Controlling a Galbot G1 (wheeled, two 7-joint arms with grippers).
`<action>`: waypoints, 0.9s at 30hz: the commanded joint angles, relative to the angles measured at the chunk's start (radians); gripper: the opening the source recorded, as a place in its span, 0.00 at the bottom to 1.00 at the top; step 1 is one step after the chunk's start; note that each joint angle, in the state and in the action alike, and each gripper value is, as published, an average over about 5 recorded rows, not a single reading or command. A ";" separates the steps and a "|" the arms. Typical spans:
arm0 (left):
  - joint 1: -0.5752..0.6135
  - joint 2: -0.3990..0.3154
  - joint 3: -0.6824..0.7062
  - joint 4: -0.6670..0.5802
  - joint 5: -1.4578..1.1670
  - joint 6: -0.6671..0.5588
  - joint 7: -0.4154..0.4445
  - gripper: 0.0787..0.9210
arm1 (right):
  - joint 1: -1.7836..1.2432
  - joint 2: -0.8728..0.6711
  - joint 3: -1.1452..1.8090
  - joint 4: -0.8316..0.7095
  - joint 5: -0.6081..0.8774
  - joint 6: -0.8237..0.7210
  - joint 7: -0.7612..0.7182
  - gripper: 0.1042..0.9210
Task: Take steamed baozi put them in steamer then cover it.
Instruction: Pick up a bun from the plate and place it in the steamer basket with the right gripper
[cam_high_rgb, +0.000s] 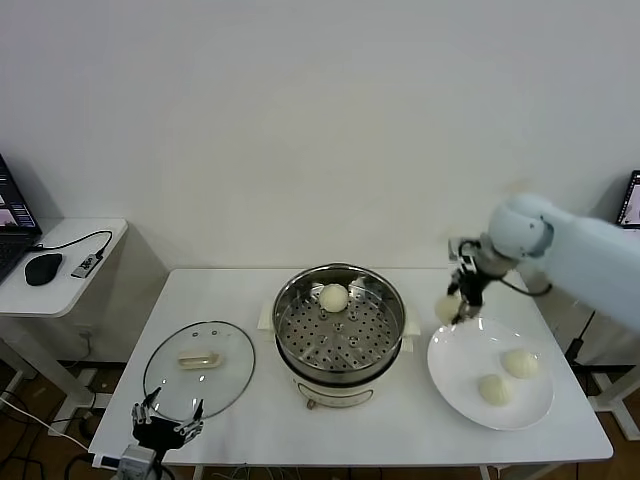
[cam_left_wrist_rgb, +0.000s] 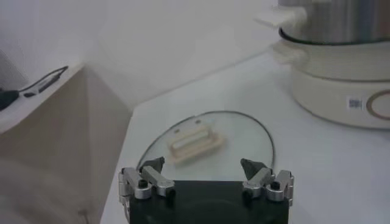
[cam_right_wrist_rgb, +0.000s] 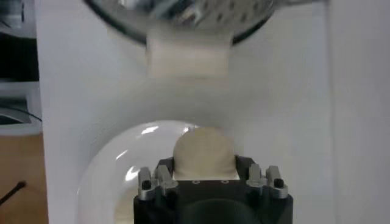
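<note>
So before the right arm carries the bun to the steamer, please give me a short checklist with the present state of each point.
1. Right gripper shut on the round cream-white baozi: ok.
2. Bun lifted off the flat white plate: ok.
3. Shiny round steel steamer uncovered: ok.
4. Free floor beside the bun already inside: ok.
5. Round glass lid lying aside: ok.
6. Left gripper open near the lid: ok.

In the right wrist view my right gripper (cam_right_wrist_rgb: 204, 173) hides the lower half of the baozi (cam_right_wrist_rgb: 203, 151) it clamps, and the steamer (cam_right_wrist_rgb: 183, 15) is cut by the frame edge. In the head view my left gripper (cam_high_rgb: 166, 418) is partly cropped at the bottom edge. The plate (cam_right_wrist_rgb: 109, 164) rim runs off-frame
</note>
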 joint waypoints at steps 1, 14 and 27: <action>0.000 0.002 -0.001 -0.015 0.000 0.001 0.000 0.88 | 0.229 0.199 -0.138 -0.028 0.220 -0.059 -0.014 0.63; -0.011 -0.002 -0.002 -0.041 -0.004 0.008 0.005 0.88 | 0.132 0.486 -0.116 -0.134 0.297 -0.113 0.039 0.63; -0.005 -0.004 -0.001 -0.058 -0.010 0.019 0.013 0.88 | -0.026 0.603 -0.071 -0.235 0.214 -0.127 0.064 0.63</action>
